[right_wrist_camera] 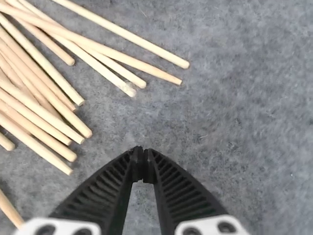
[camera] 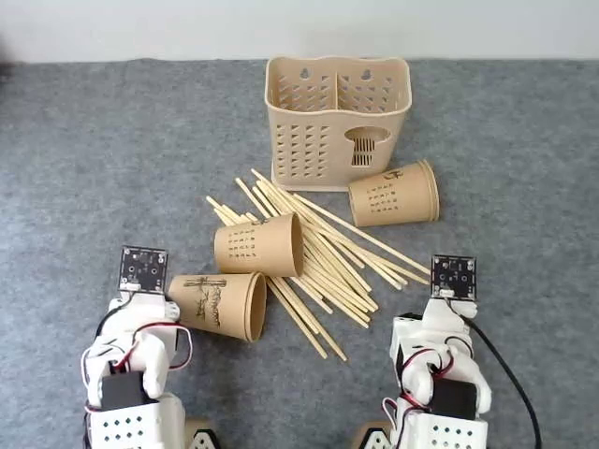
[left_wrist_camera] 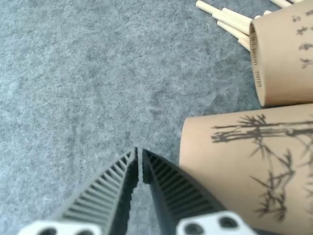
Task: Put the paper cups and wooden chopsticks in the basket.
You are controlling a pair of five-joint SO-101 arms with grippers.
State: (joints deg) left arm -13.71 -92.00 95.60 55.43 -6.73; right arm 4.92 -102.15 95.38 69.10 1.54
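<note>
Nothing's been picked up yet as far as I can tell. The basket [camera: 337, 122] stands upright at the far side of the bench [camera: 94, 168] and looks empty. All three cups lie on their sides.

The left gripper [left_wrist_camera: 137, 151] is closed tight with nothing in it, hanging over bare bench. The bamboo cup [camera: 217, 304] lies just beside it. Its long axis runs across the bench, base toward the left arm and mouth toward the chopsticks [camera: 328, 262]. So the left arm is clearly the nearer one for that cup, but I'd guess it has to open up and come at the cup from the side or the rim.

The middle cup [camera: 259, 245] sits just past the bamboo one, and the third cup [camera: 393, 195] lies near the basket's right front corner.

The right gripper [right_wrist_camera: 142, 150] is also pinched shut and empty. The chopstick ends lie just off to one side of it. The sticks run diagonally from the basket's front toward the right arm, so they're the right arm's job.
</note>
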